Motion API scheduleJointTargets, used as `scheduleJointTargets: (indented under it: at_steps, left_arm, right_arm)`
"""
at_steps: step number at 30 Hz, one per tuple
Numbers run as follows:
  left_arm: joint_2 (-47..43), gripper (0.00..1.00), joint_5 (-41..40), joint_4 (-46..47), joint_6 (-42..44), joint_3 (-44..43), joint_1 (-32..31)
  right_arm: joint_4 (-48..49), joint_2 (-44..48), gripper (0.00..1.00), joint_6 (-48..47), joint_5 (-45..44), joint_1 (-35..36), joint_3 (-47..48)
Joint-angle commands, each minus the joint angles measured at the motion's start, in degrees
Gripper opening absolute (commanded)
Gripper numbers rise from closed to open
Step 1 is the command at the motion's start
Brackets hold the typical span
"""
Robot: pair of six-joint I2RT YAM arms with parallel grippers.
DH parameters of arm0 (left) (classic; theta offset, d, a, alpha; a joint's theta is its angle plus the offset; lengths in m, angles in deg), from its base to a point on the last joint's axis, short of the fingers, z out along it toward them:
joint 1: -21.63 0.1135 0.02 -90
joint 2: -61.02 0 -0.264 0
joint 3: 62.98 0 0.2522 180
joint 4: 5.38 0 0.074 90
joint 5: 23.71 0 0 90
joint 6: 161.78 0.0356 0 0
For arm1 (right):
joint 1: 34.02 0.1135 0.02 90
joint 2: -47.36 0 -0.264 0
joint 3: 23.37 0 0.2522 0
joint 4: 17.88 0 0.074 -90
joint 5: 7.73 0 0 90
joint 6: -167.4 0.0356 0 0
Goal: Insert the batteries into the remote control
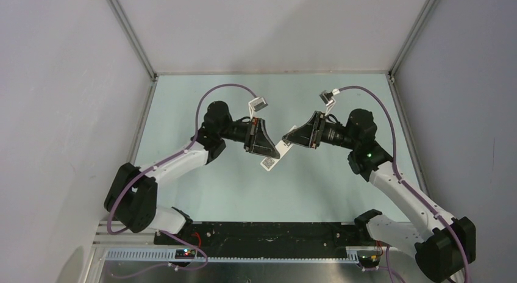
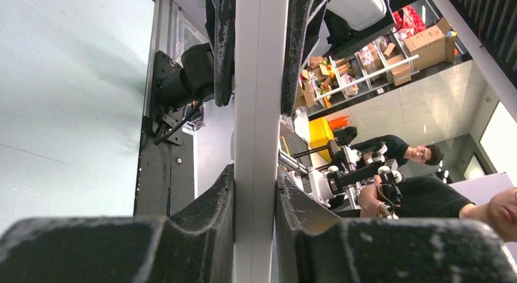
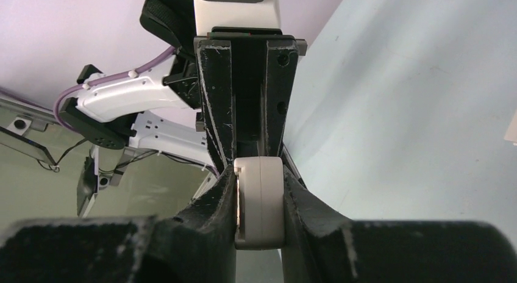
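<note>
White remote control: slim bar, one item, held tilted above the pale green surface at mid-table and gripped from two sides at once. Part of its marked face shows from above at the lower end.

Left fingers: black pair, clenched on the long sides of the bar. In the left wrist view the remote control runs straight up between the left fingers.

Right fingers: black pair, clamped on the rounded end of the remote control, with the right fingers pressing it from either side.

Both pairs meet almost tip to tip along the bar.

Purple cable: looped over the left arm.
</note>
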Motion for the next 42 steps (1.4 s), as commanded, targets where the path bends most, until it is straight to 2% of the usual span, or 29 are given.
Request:
scheduleJointTargets:
  at_steps: [1,3,5,6,7,9,11,13,18,24,29,33,38,42]
  left_arm:
    - [-3.51,0.08,-0.34,1.73,0.20,-1.16,-0.39]
    - [-3.69,0.14,-0.81,1.73,0.25,-1.21,-0.44]
    - [-4.13,0.26,-1.72,1.73,0.21,-1.43,-0.42]
    - [-4.58,0.38,-2.14,1.69,0.25,-1.60,-0.39]
    - [-4.91,0.44,-3.22,1.66,0.32,-1.88,-0.44]
    - [-6.13,0.65,-5.71,1.30,0.91,-2.17,-0.45]
    - [-7.81,0.75,-9.79,0.55,1.70,-2.01,-0.40]
    - [-10.08,0.80,-15.27,-0.10,2.07,-1.38,-0.61]
    - [-12.98,0.83,-27.37,-0.54,-1.50,0.66,-1.09]
    - [-16.04,0.81,-34.68,-0.55,-5.61,1.89,-1.94]
    - [-16.25,0.80,-35.36,-0.54,-6.07,2.23,-1.96]
    - [-15.88,0.73,-35.51,-0.54,-6.61,1.79,-1.86]
    - [-16.63,0.60,-36.36,-0.54,-6.75,1.75,-1.32]
    - [-16.93,0.59,-36.93,-0.53,-6.80,3.18,-0.34]
  right_arm:
    - [5.79,0.90,0.15,2.02,-2.04,0.23,-1.62]
    - [6.21,1.20,0.11,2.45,-2.53,0.37,-1.63]
    - [6.43,1.80,0.09,2.70,-3.28,0.54,-1.63]
    - [6.50,2.24,0.08,2.78,-3.68,0.57,-1.63]
    - [6.55,2.49,0.08,2.88,-3.89,0.65,-1.63]
    - [6.58,3.33,0.07,3.16,-4.71,0.77,-1.64]
    - [6.93,4.26,0.07,3.59,-5.81,1.07,-1.66]
    - [7.67,5.22,0.07,4.24,-7.47,1.62,-1.64]
    - [10.87,6.11,0.08,6.34,-13.63,3.82,-1.64]
    - [15.61,5.66,0.08,8.85,-20.26,4.70,-1.68]
    - [19.05,5.10,0.08,10.69,-26.21,4.78,-1.63]
    - [19.75,4.32,0.08,11.70,-28.63,5.01,-1.63]
    - [19.69,4.29,0.08,11.72,-31.57,6.09,-2.26]
    - [19.49,3.95,0.08,12.09,-32.51,6.40,-2.52]
